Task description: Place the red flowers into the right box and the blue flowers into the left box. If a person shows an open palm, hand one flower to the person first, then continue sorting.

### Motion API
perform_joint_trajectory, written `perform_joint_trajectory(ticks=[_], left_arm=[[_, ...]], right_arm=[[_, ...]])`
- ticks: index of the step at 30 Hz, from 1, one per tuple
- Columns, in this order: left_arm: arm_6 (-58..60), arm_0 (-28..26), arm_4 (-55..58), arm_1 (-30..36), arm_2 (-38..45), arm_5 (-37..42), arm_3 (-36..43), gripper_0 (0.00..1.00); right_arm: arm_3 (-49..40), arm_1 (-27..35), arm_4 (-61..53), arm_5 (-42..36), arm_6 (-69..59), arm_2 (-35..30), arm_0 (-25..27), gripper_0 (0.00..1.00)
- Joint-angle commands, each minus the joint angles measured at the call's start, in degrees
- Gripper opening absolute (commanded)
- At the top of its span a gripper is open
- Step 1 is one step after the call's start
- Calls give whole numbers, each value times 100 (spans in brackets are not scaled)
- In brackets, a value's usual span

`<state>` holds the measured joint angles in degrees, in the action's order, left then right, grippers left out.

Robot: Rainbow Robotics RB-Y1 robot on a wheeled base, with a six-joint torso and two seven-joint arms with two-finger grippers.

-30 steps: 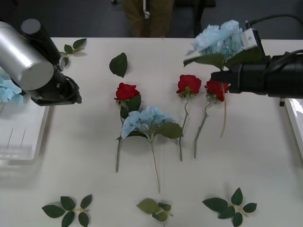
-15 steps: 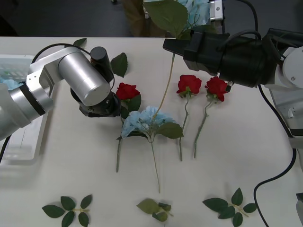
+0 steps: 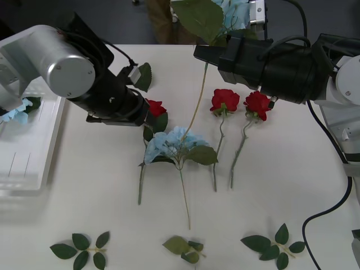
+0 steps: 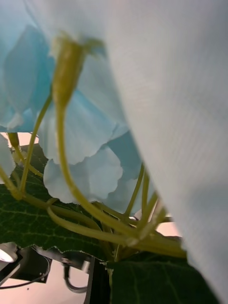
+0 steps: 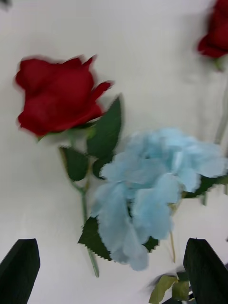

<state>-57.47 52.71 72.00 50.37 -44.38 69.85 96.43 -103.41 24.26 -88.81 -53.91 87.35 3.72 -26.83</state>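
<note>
Jaws spread wide on the left gripper [image 5: 114, 270], black fingertips at both corners of its wrist view, nothing between them, poised over a red rose [image 5: 57, 97] and a blue hydrangea [image 5: 152, 190] lying on the white table [image 3: 101, 185]. Right gripper's jaws: cannot tell, hidden behind petals in its wrist view; a 2nd blue hydrangea [image 3: 230, 11] is raised at the far edge w/ that arm, head cut off by the frame, stem [image 3: 198, 104] hanging down toward the table. Count, front view: 3 red roses, the left one [image 3: 154, 108] partly hidden by the left arm, the others [image 3: 225, 100] and [image 3: 257, 104] centre-right, stems pointing near. Blue: 3 seen, incl. one [image 3: 17, 111] lying in the left box [image 3: 28, 169] at the left edge, mostly hidden by the arm. Loose leaf sprigs: 3 along the near edge, plus 1 single leaf [image 3: 143, 76] far-centre. Right box [image 3: 351, 132] barely shows at the right edge, behind the arm and cables. Khaki trousers [image 3: 160, 22] stand beyond the far edge.
</note>
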Motion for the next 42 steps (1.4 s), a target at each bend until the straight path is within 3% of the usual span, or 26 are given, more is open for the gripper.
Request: perform_joint_trajectory(ticks=[1,5,12,21,30,31,32,33,34,36,42], left_arm=[[-1372,-639,771,193,1274,-507,350,88],[-2304,-947,1923,-97,1810,-674,218,88],[-3640,-999,3487,-396,1836,-947,25,91],[-4395,-1219,3786,-1178,1836,-1527,-54,96],[-4422,-1237,3786,-1345,1836,-1685,-89,94],[-4422,-1246,3786,-1345,1836,-1685,-89,85],[-4413,-1237,3786,-1345,1792,-1685,-89,59],[-4413,-1237,3812,-1345,1722,-1729,-89,19],[-4422,-1237,3821,-1345,1696,-1755,-89,11],[-4439,-1246,3865,-1337,1590,-1887,-89,0],[-4439,-1246,4015,-1319,1590,-1905,-89,0]], right_arm=[[-145,61,-92,99,-16,50,-182,0],[-145,61,-154,170,-16,68,-182,0],[-145,52,-268,425,-16,191,-182,0],[-145,52,-453,1066,63,525,-182,0],[-153,52,-523,1093,98,534,-182,0],[-153,52,-523,1084,98,525,-182,0],[-153,52,-532,1093,98,525,-182,0],[-153,43,-532,1084,98,525,-174,0],[-153,43,-532,1084,98,525,-174,0],[-153,52,-523,1084,98,525,-174,0],[-153,43,-523,1084,98,525,-174,0]])
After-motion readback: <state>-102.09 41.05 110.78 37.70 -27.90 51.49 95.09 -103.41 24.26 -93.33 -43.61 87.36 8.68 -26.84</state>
